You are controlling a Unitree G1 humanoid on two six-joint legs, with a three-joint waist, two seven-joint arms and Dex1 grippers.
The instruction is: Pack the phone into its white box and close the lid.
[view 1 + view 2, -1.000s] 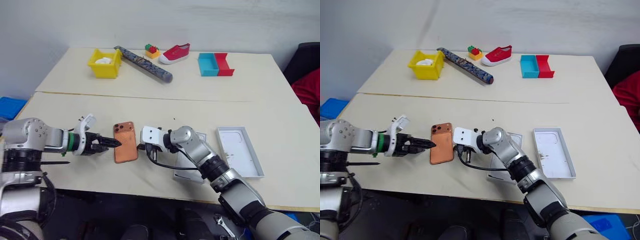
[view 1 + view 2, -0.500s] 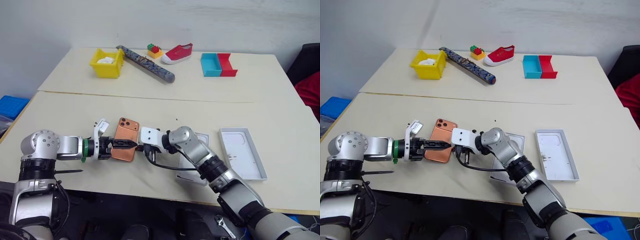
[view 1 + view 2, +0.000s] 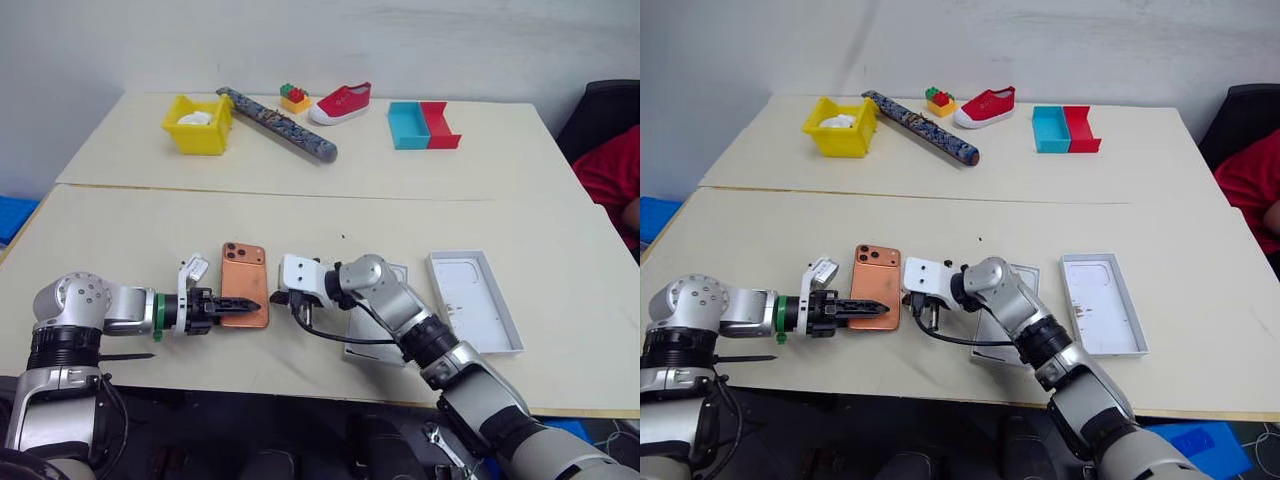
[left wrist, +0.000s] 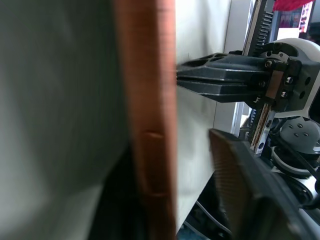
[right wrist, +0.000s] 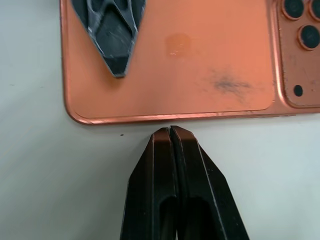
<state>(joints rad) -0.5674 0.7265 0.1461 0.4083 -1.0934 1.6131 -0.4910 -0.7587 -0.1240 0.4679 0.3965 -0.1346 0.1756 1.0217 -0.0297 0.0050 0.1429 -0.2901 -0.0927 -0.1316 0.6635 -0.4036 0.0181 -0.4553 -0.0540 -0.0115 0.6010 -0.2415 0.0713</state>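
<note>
The phone (image 3: 245, 296) lies back-up on the near table (image 3: 300, 230), lens cluster at its far end, left of centre near the front edge. The left gripper (image 3: 246, 304) comes in from the left and reaches over the phone's near left part. In the left wrist view the phone's copper edge runs between its two fingers (image 4: 245, 185), one above the back and one at the underside; whether they actually pinch the phone I cannot tell. In the right wrist view one dark fingertip of the left gripper rests over the phone's back near a corner.

The right gripper (image 3: 277, 296) sits just right of the phone, fingers pressed together with nothing between them. Their tips point at the phone's right long edge, just short of it or barely touching.

The white box (image 3: 382, 322) lies to the right of the phone, largely hidden under the right forearm. The lid (image 3: 472, 301) lies further right, open side up, all white inside, apart from the box.

On the far table: a yellow bin (image 3: 197, 124) at left, a long dark patterned tube (image 3: 278, 124), toy bricks (image 3: 293, 97), a red shoe (image 3: 340, 102), and blue and red bins (image 3: 422, 124) side by side.
</note>
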